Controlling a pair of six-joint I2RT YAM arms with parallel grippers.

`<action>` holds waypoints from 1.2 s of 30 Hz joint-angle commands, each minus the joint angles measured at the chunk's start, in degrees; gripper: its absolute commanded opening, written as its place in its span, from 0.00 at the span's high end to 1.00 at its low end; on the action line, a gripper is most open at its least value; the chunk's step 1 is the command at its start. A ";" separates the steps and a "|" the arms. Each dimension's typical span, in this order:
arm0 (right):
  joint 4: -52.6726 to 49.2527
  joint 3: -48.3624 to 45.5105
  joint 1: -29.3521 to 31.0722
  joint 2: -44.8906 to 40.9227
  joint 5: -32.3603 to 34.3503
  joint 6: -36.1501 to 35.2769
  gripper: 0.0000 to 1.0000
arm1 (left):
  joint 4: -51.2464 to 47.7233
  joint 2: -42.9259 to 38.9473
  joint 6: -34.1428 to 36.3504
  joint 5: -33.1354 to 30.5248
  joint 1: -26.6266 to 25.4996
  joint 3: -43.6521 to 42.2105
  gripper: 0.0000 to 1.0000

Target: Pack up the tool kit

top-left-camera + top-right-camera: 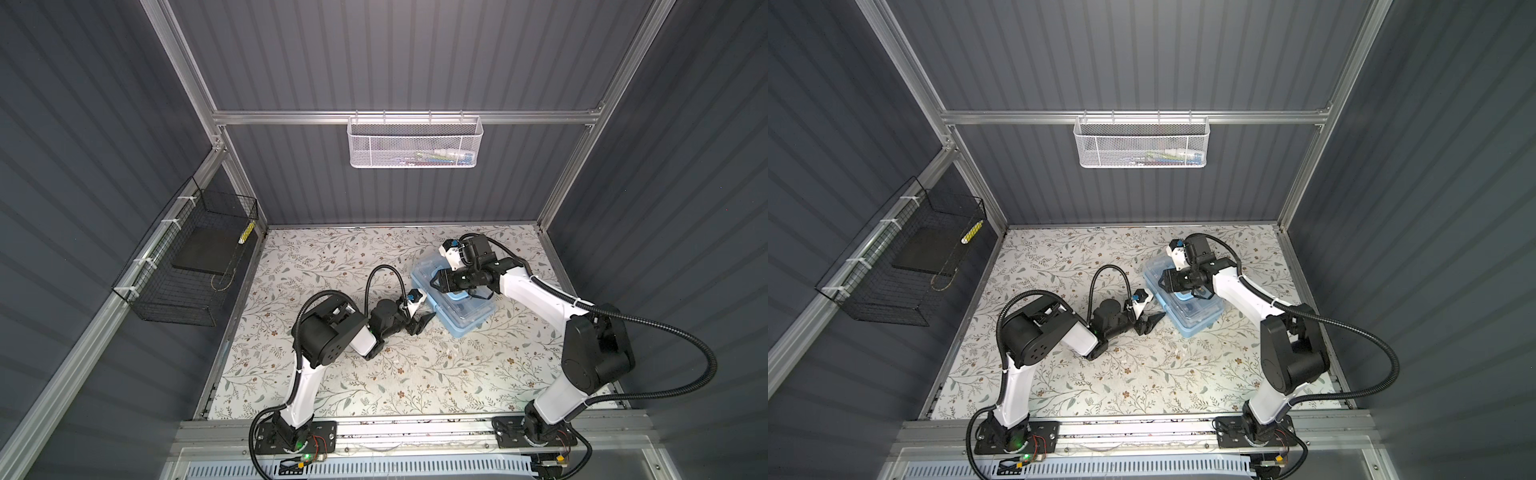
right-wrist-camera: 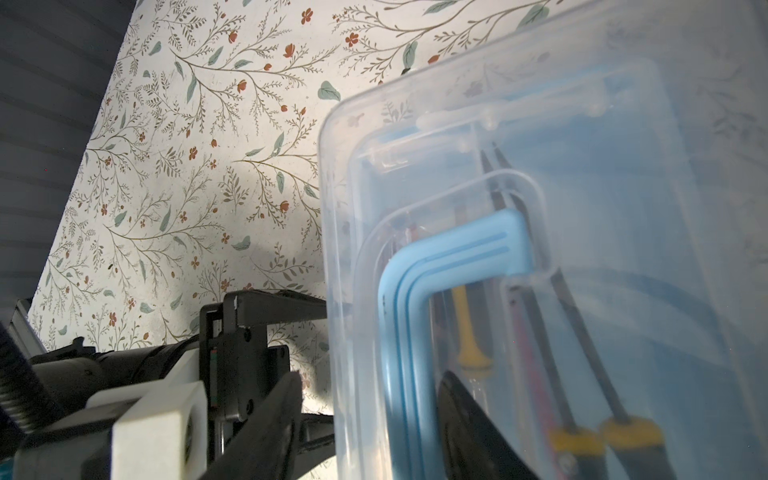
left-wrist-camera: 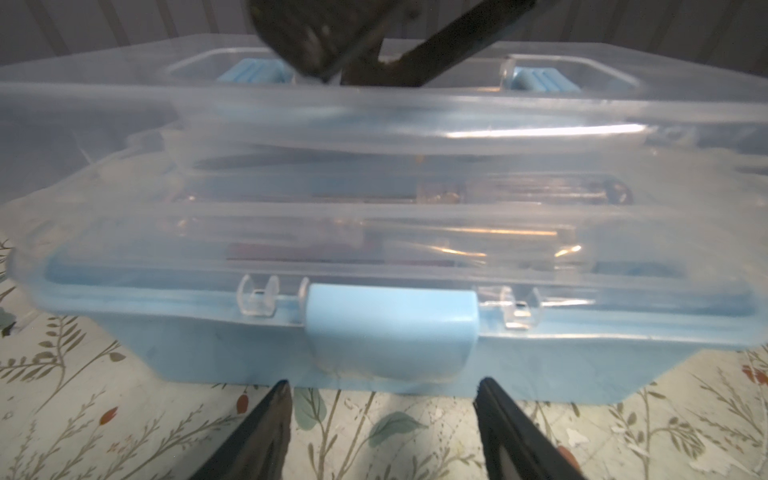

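Observation:
The tool kit [image 1: 469, 316] [image 1: 1196, 320], a light blue box with its clear lid down, lies on the flowered table right of the middle. In the left wrist view its blue front latch [image 3: 390, 332] lies flat against the box wall. My left gripper [image 3: 384, 388] [image 1: 424, 322] stands open just in front of that latch, not touching it. My right gripper [image 2: 370, 376] [image 1: 433, 284] hangs over the lid, open. One fingertip [image 2: 286, 390] is outside the lid's edge, and another is inside the arch of the blue handle [image 2: 415, 291]. Screwdrivers [image 2: 582, 365] show through the lid.
A white mesh basket [image 1: 415, 143] with a few small items hangs on the back rail. A black wire basket [image 1: 187, 266] on the left wall holds a dark flat plate and a yellow-striped item. Aluminium posts [image 1: 569, 166] frame the table [image 1: 332, 374].

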 commanded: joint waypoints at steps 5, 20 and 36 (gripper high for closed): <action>-6.56 -1.49 0.44 3.17 -0.87 0.53 0.46 | -1.83 0.49 -0.06 -0.87 0.33 2.30 0.31; -6.09 -1.68 0.38 3.50 -1.13 0.63 0.46 | -3.90 0.04 -0.26 -1.02 0.35 3.11 0.32; -5.99 -1.62 0.43 3.96 -1.57 1.01 0.46 | -4.76 -0.16 -0.98 -1.55 0.24 3.89 0.32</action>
